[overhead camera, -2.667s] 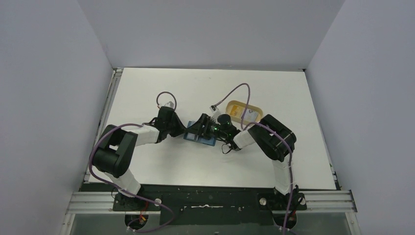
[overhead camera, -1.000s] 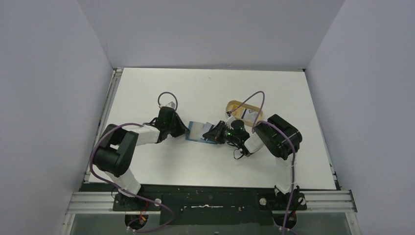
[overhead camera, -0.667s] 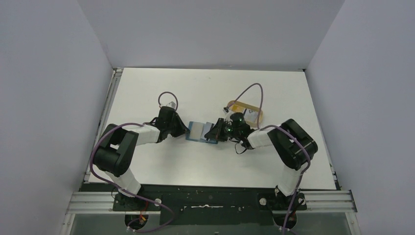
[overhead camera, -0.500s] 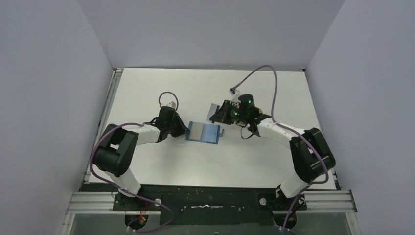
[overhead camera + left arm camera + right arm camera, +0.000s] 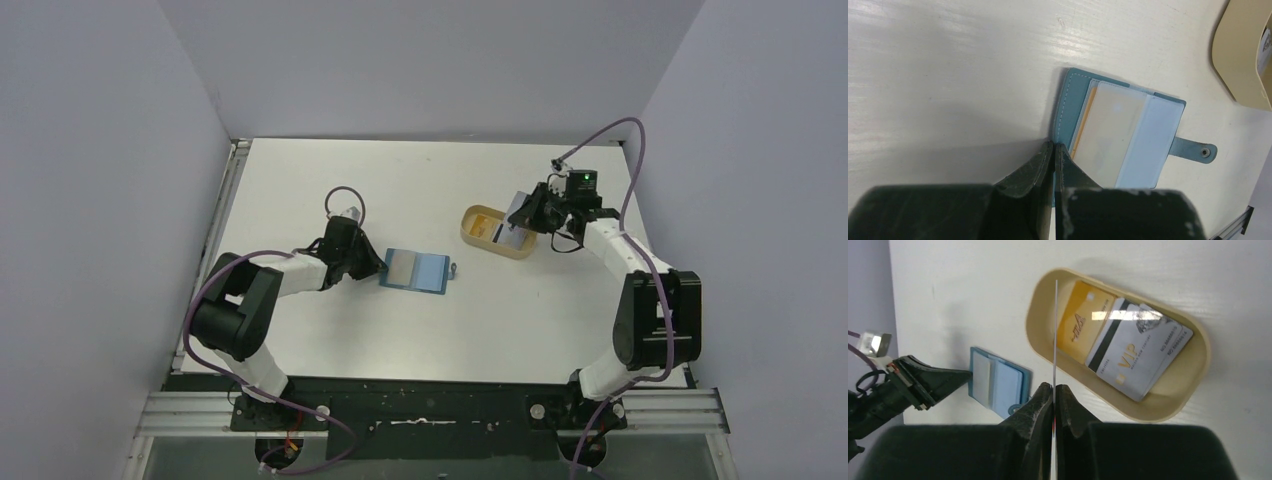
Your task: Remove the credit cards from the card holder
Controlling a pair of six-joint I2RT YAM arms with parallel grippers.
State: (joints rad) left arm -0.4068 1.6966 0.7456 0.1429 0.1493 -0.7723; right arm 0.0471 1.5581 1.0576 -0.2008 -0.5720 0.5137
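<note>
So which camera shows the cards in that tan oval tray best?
The right wrist view: it looks into the tan oval tray, showing a gold card and a white card with a black band. The top view shows them tiny beside the right gripper. The left wrist view catches only the tray's edge.

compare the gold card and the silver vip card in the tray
The gold card is yellow with a small chip; the silver VIP card is grey with a black stripe. The silver card's striped edge seems to overlap the gold card. Both lie in the tan tray, similar in size.
</note>
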